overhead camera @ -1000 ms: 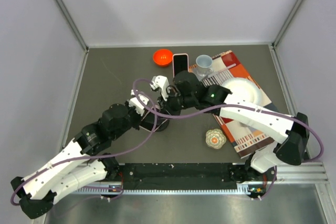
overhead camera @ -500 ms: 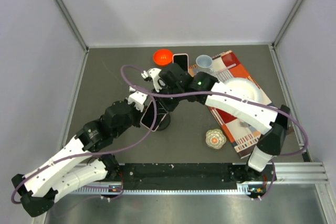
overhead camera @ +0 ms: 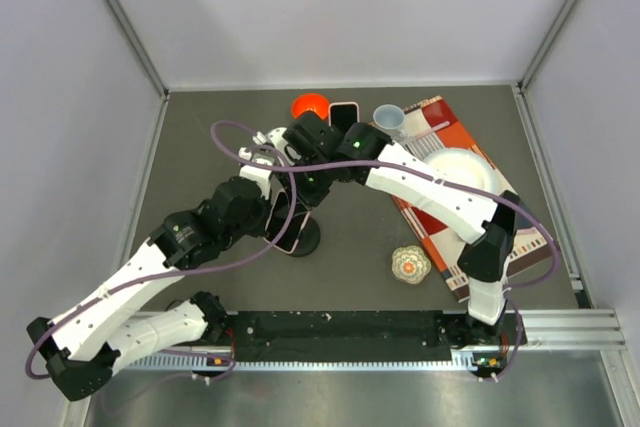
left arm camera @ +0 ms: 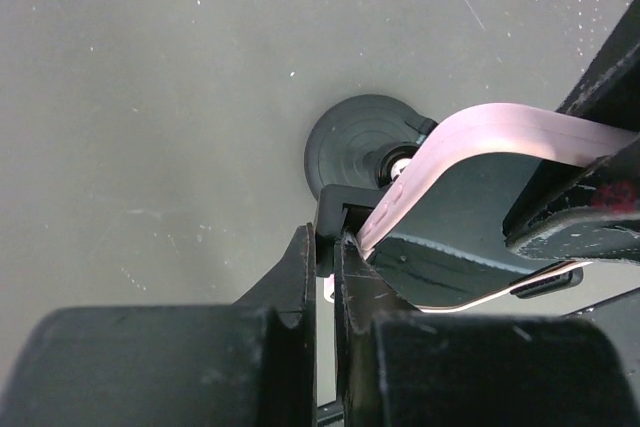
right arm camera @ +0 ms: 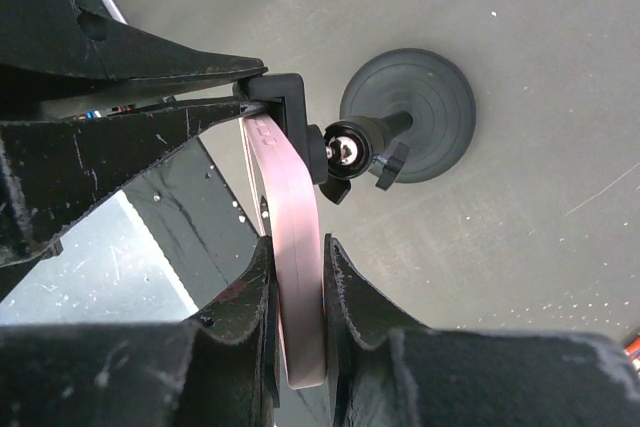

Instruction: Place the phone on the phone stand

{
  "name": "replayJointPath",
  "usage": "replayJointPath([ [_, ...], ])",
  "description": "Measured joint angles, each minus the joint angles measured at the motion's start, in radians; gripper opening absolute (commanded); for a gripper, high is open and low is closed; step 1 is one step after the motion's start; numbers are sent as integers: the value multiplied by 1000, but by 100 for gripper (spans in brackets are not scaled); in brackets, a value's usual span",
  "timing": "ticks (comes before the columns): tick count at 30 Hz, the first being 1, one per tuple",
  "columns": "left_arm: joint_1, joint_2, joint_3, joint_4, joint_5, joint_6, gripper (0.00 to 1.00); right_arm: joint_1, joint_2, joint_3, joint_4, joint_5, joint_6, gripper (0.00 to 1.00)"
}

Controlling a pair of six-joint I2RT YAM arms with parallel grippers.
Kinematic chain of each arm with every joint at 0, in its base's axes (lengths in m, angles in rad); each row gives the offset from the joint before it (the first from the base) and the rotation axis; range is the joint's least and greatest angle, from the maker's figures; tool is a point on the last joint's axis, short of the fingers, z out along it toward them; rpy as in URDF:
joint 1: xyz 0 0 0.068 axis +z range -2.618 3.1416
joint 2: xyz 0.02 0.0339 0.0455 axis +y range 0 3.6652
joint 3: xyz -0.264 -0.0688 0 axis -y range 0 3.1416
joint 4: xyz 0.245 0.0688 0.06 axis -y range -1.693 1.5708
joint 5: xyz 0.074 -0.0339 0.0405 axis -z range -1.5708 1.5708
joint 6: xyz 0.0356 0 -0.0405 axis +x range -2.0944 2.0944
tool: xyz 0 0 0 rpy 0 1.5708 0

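Note:
A pink-edged phone (overhead camera: 284,221) with a dark screen is tilted against the black phone stand (overhead camera: 304,240), above its round base (right arm camera: 410,112). My right gripper (right arm camera: 297,282) is shut on the phone's pink edge (right arm camera: 290,197), one finger on each side. My left gripper (left arm camera: 325,252) is shut on the stand's black bracket (left arm camera: 337,215) next to the phone's corner (left arm camera: 470,197). From above, both wrists crowd over the stand, the right gripper (overhead camera: 302,190) reaching in from the back and the left gripper (overhead camera: 270,192) from the left.
At the back stand a red bowl (overhead camera: 310,105), a second phone (overhead camera: 344,115) and a clear cup (overhead camera: 389,119). A white plate (overhead camera: 462,175) lies on a red patterned mat (overhead camera: 470,247) at the right. A small knitted ball (overhead camera: 409,264) sits near the front.
The right wrist has turned and shifted a little left over the stand. The left wrist has shifted slightly left. Both grips stay shut.

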Motion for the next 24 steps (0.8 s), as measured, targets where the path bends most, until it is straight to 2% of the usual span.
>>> replayJointPath([
  [11,4,9,17,-24,44,-10,0,-10,8,11,-20,-38,-46,0],
  [15,9,-11,17,-33,77,20,20,-28,13,10,-26,-92,-67,0],
  [19,10,-82,17,-71,111,49,57,-38,21,2,-25,-161,-105,0],
  [22,6,-235,49,-47,133,52,63,-90,39,5,5,-117,-116,0],
  [24,6,-325,88,-26,132,49,65,-142,51,13,3,-143,-117,0],
])
